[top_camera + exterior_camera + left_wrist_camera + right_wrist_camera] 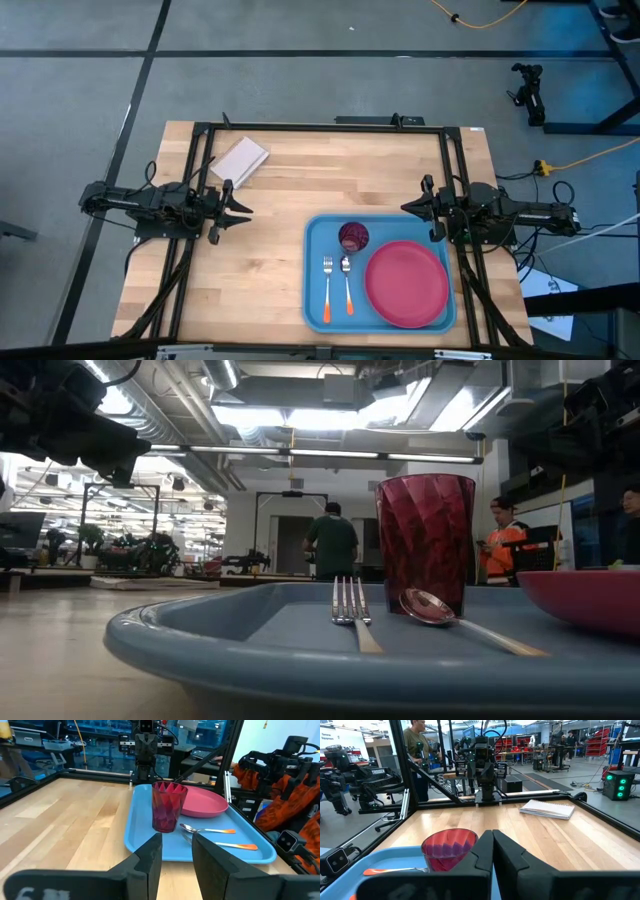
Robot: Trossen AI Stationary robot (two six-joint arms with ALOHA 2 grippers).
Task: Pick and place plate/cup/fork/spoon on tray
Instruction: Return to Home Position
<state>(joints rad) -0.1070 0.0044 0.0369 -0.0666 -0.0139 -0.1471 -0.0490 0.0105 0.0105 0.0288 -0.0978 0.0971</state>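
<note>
Overhead, a wooden tabletop with a dark robot arm at each side. The left gripper (243, 208) hangs over the wood near the left edge, level and pointing inward toward the middle. Its fingers (150, 862) are parted by a narrow gap and hold nothing, which fits an arm parked clear of the work. Just behind it, near the back left corner, lies a pale pad (240, 160) that plays no part in the job. Toward the front right corner sits the blue tray (312, 232), its long sides parallel to the front edge. All four pieces of tableware are already inside it, so the sorting looks finished. The fork (327, 288) lies by the tray's left rim, orange handle toward the front. The spoon (347, 285) lies just beside it, parallel and not touching. The red cup (353, 237) stands upright just behind their heads, close to the tray's back rim. The pink plate (406, 283) lies flat and fills the tray's right half, near the cup but apart from it. The right gripper (405, 207) hangs just behind the tray's back right corner, near the tabletop's right edge. It points inward and mirrors the left one, with its fingers (482, 852) pressed together on nothing.
</note>
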